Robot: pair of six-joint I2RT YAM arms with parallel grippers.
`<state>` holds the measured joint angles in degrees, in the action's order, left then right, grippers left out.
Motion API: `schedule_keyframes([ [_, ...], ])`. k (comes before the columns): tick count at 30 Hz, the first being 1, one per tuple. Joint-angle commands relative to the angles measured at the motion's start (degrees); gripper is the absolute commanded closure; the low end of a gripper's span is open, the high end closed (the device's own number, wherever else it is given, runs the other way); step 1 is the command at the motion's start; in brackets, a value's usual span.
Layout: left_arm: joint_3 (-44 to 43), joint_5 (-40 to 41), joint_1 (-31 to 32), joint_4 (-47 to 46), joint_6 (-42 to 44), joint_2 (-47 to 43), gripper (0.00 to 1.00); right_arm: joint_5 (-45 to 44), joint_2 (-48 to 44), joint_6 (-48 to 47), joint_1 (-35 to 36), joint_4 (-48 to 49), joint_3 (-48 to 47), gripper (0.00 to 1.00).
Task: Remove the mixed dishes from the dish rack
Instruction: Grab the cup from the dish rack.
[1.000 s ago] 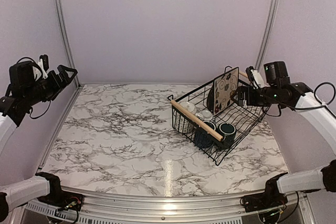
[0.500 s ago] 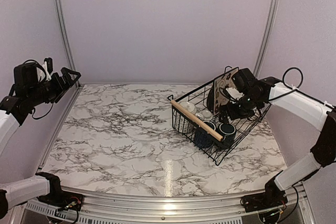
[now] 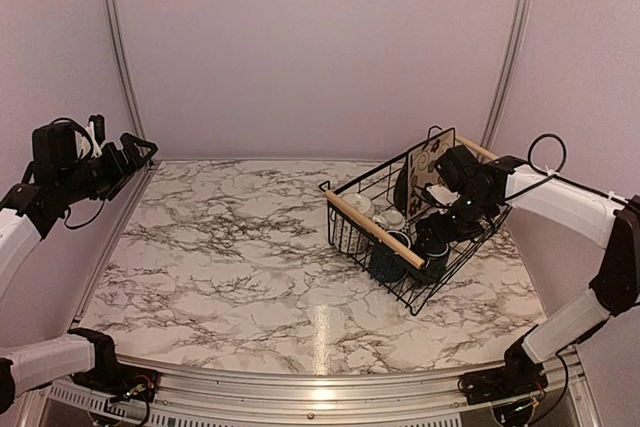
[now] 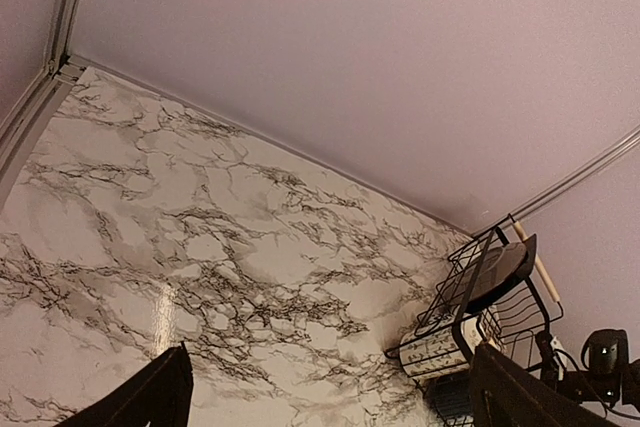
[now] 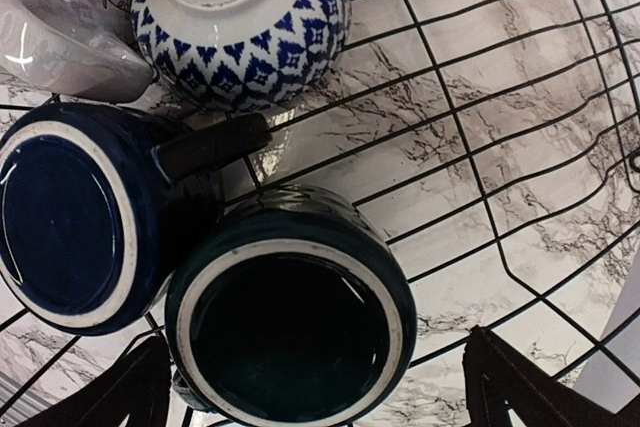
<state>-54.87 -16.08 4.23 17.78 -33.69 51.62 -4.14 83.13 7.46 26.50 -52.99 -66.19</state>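
The black wire dish rack point(image 3: 375, 230) with wooden handles stands at the right of the table. In it are a square patterned plate point(image 3: 430, 172) standing on edge, a white patterned mug point(image 3: 352, 215) and two dark blue mugs point(image 3: 388, 259). My right gripper point(image 3: 441, 228) is down inside the rack. In the right wrist view it point(image 5: 312, 347) is open, its fingers either side of the upside-down dark mug point(image 5: 290, 332). The second dark mug point(image 5: 65, 227) touches that one. A blue-and-white patterned bowl point(image 5: 240, 17) lies upside down behind them. My left gripper point(image 3: 135, 152) is open and empty, raised at the far left.
The rack's wire floor point(image 5: 480, 147) and wall wires surround the right gripper. In the left wrist view the rack point(image 4: 500, 292) shows at the lower right and marble tabletop point(image 4: 200, 237) fills the lower left, with the purple wall above. A purple wall and metal posts bound the table.
My right gripper has come down from above the rack's right side into the rack, over the dark mugs. My left arm has shifted only slightly.
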Motion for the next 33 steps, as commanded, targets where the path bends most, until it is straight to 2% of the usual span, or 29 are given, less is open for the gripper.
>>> schedule_keyframes([
  [1, 0.9, -1.22, -0.02, -1.59, -0.08, 0.32, 0.01, 0.41, -0.05, 0.09, 0.83, -0.81, 0.54, 0.02],
  [7, 1.17, -1.34, -0.01, -1.61, -0.02, 0.33, 0.01, 0.01, 2.81, -0.04, 0.96, 0.26, 0.8, 0.04],
  [12, 1.06, -1.31, -0.01, -1.03, 0.22, 0.16, 0.01, 0.53, 5.0, -0.26, 1.5, 1.58, 0.93, 0.1],
  [24, 1.24, -1.73, 0.08, -1.49, -0.03, 0.91, 0.01, -0.93, 1.95, 0.25, 1.71, 1.05, -2.6, 0.4],
  [30, 1.26, -2.47, 0.32, -2.17, -0.78, 1.44, 0.01, -2.76, -2.97, 1.85, 1.78, 4.73, -4.88, 0.58],
  [33, 1.32, -2.65, 0.72, -2.36, -1.09, 1.47, 0.01, -3.21, -5.36, 2.32, 1.71, 7.27, -5.52, 0.62],
])
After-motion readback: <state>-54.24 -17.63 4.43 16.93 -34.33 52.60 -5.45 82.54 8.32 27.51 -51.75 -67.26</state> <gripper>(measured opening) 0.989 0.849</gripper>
